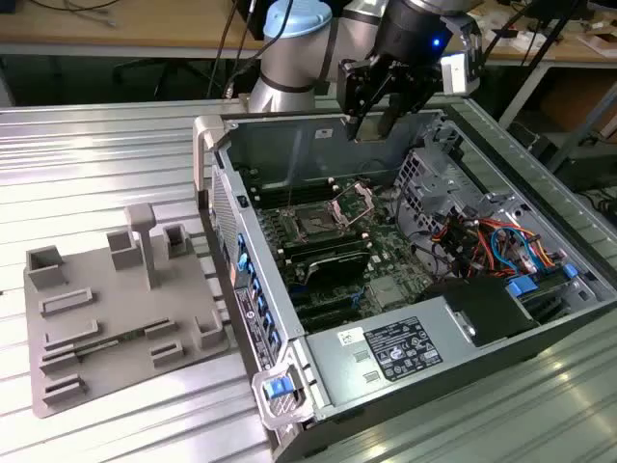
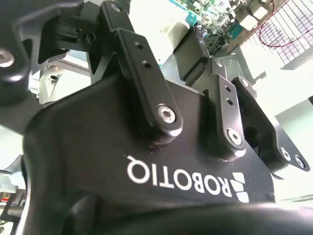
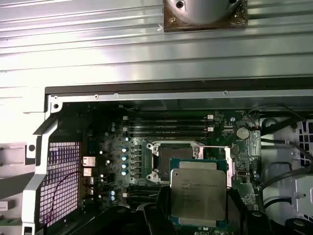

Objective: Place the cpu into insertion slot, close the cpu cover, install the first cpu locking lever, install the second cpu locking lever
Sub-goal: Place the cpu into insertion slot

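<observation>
In the first wrist view the cpu (image 3: pixel 198 191), a flat square chip with a silver-grey top, sits between my gripper's (image 3: pixel 199 211) two dark fingers (image 3: pixel 159 218), which are shut on its edges. Beyond it on the green board lies the insertion slot (image 3: pixel 175 152), a dark square with a metal rim and nothing in it. In the exterior view my gripper (image 1: pixel 371 118) hangs above the far rim of the open computer case (image 1: pixel 224 207). The slot (image 1: pixel 316 224) lies lower, mid-board, and the cpu cover (image 1: pixel 355 200) stands tilted up beside it.
Long black memory slots (image 3: pixel 168 125) run beside the socket. Bundled red and blue cables (image 1: pixel 487 241) and a black power unit (image 1: pixel 482 309) occupy the case toward the exterior view's right. A grey fixture plate (image 1: pixel 116 309) with raised blocks lies on the ribbed table at the exterior view's left.
</observation>
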